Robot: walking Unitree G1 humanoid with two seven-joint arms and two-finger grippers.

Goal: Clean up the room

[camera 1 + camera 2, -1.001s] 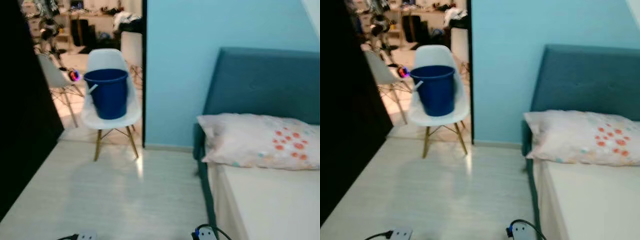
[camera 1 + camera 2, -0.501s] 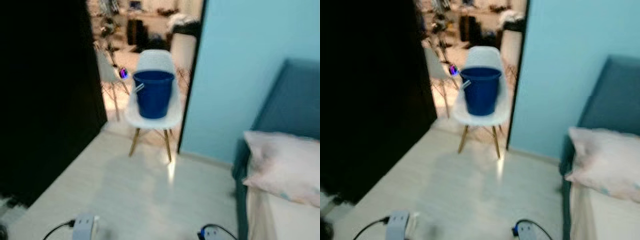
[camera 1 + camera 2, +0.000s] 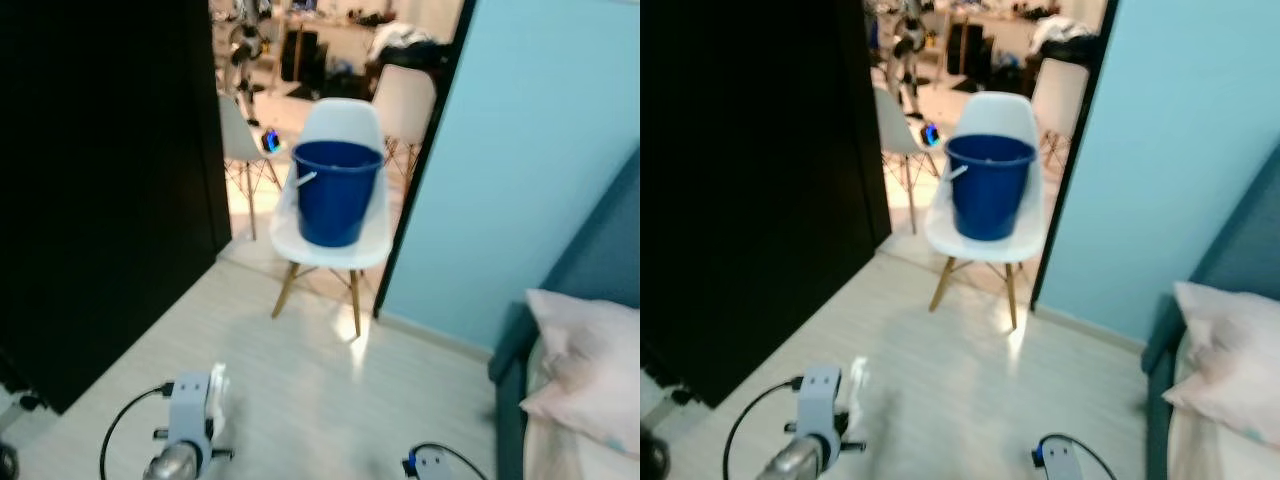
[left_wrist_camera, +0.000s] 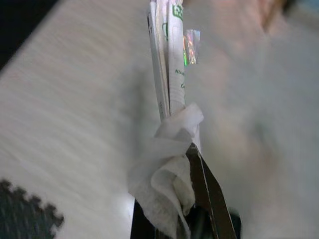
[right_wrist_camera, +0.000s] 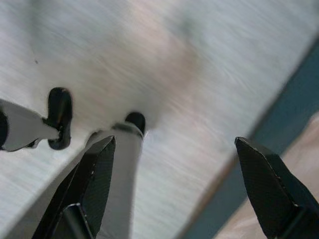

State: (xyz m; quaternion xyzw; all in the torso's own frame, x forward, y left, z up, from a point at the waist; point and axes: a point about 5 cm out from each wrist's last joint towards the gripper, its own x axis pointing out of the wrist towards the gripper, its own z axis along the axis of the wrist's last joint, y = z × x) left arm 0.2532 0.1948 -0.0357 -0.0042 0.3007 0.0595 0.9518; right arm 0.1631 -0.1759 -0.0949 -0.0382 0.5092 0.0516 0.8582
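While the left hand (image 4: 187,199) pinches a crumpled tissue (image 4: 167,164) and a folded wrapper (image 4: 167,59) low over the floor (image 3: 300,380), the right hand (image 5: 174,184) hangs spread and empty. Ahead, well apart, a blue bucket (image 3: 337,192) sits on a white chair (image 3: 335,245); the loosely held trash could slip free on the walk over.

bare floor (image 3: 300,370) ahead, chair (image 3: 335,215) blocking doorway

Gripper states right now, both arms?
Left gripper: shut on a crumpled tissue and a flat paper wrapper.
Right gripper: open, holding nothing, above the floor.
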